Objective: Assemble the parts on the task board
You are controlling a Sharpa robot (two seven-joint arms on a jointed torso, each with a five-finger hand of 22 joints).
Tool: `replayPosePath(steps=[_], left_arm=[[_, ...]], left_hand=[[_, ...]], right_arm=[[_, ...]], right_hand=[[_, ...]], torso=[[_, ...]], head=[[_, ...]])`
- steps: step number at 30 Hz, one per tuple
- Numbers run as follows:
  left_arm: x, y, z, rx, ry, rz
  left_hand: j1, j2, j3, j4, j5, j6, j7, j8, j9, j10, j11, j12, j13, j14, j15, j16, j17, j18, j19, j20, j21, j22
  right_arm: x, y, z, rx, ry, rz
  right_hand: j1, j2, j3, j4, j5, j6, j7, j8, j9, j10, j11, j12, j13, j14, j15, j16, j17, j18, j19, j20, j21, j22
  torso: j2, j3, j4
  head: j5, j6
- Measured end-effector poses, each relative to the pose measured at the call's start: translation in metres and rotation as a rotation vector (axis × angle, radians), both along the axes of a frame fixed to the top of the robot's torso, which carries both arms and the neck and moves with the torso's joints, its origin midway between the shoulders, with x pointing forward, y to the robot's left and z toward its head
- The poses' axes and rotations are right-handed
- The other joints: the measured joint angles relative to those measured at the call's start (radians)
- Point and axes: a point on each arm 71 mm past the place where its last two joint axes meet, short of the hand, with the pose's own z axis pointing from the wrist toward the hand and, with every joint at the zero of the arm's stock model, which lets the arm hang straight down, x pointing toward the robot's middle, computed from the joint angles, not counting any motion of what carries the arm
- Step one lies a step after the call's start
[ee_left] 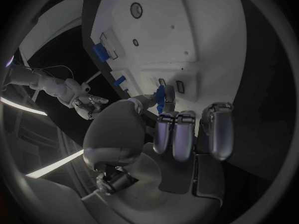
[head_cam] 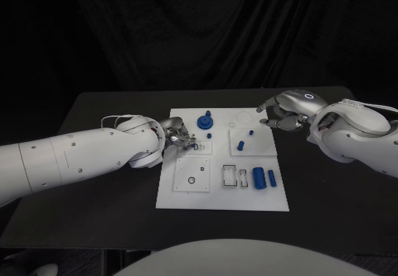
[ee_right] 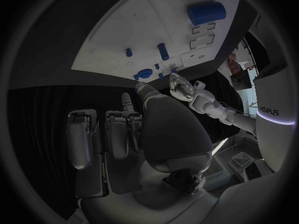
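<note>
The white task board (head_cam: 187, 195) lies in the middle of the black table. My left hand (head_cam: 176, 137) is over the board's left part, and its fingertips pinch a small blue part (head_cam: 194, 146), seen between thumb and fingers as the small blue part (ee_left: 163, 97). My right hand (head_cam: 283, 112) hovers at the board's far right corner with its fingers bent, apart and holding nothing. A blue gear with a peg (head_cam: 205, 121) stands at the far middle. Two blue pegs (head_cam: 240, 146) stand on the right half. A thick blue cylinder (head_cam: 259, 177) and a thin one (head_cam: 272, 178) lie near the right edge.
Rectangular slots (head_cam: 229, 175) and a round hole (head_cam: 191, 180) open in the board's near half. Bare black table (head_cam: 108, 201) surrounds the board on all sides. From the right wrist, the board (ee_right: 118, 30), the gear (ee_right: 144, 73) and my left hand (ee_right: 184, 87) are visible.
</note>
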Motion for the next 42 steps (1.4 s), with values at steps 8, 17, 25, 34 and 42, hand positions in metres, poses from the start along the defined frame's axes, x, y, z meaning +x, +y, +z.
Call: replayPosePath(steps=[8,17,25,34,42], left_arm=[[-0.0014,-0.0009,-0.0045,0.001,0.009,0.004],[-0.0007,-0.0008,-0.0083,0.003,0.014,0.009],[0.0002,-0.0002,-0.0096,-0.001,0.013,0.009],[0.0013,0.0003,-0.0100,-0.005,0.009,0.009],[0.0015,-0.0017,-0.0102,-0.008,0.008,0.004]], left_hand=[[-0.002,-0.002,0.000,0.000,0.005,-0.002,0.002,0.000,0.001,0.000,0.000,0.000,0.000,0.000,0.000,0.000,0.000,0.000,0.000,0.000,0.000,0.000],[-0.009,0.002,0.000,0.000,0.005,-0.002,0.002,0.000,0.007,0.000,0.000,0.000,0.000,0.000,0.000,0.000,0.000,0.000,0.000,0.000,0.000,0.000],[-0.015,0.009,0.000,0.000,0.005,-0.002,0.002,0.004,0.006,0.000,0.000,0.000,0.000,0.000,0.000,0.000,0.000,0.000,0.000,0.000,0.000,0.000],[-0.025,0.018,-0.003,-0.003,0.000,-0.003,0.004,0.004,0.009,0.000,0.000,0.000,0.000,0.000,0.000,0.000,0.000,0.000,0.000,0.000,0.000,0.000],[-0.028,0.022,-0.003,-0.008,-0.012,-0.001,0.006,0.004,0.010,0.000,0.000,0.000,0.000,0.000,0.000,0.000,0.000,0.000,0.000,0.000,0.000,0.000]], right_arm=[[-0.0004,-0.0017,0.0000,0.000,0.001,-0.004],[0.0001,-0.0009,-0.0002,0.007,0.007,-0.006],[0.0003,-0.0010,-0.0004,0.012,0.011,-0.008],[0.0005,-0.0012,-0.0005,0.014,0.014,-0.010],[0.0004,-0.0013,-0.0006,0.014,0.016,-0.010]], right_hand=[[0.000,0.000,0.000,0.000,0.000,0.000,0.000,0.000,-0.001,0.000,0.000,0.000,0.000,0.000,0.000,0.000,0.000,0.000,0.000,0.000,0.000,0.000],[0.000,0.000,0.003,-0.003,0.000,0.004,0.004,0.000,-0.001,0.000,0.000,0.000,0.000,0.000,0.000,0.000,0.000,0.000,0.000,0.000,0.000,0.000],[0.000,0.000,0.005,-0.005,0.005,0.004,0.004,0.000,-0.002,0.000,0.000,0.000,0.000,0.000,0.000,0.000,0.000,0.000,0.000,0.000,0.000,0.000],[0.000,0.000,0.005,-0.005,0.005,0.004,0.004,0.000,-0.002,0.000,0.000,0.000,0.000,0.000,0.000,0.000,0.000,0.000,0.000,0.000,0.000,0.000],[0.000,0.000,0.005,-0.005,0.005,0.004,0.004,0.000,-0.002,0.000,0.000,0.000,0.000,0.000,0.000,0.000,0.000,0.000,0.000,0.000,0.000,0.000]], torso=[[0.001,0.0000,-0.0046],[0.001,0.0001,-0.0046],[0.001,0.0001,-0.0051],[0.000,-0.0004,-0.0056],[0.000,-0.0006,-0.0053]], head=[[0.005,0.000],[0.003,0.000],[0.004,0.000],[0.004,0.000],[0.003,0.000]])
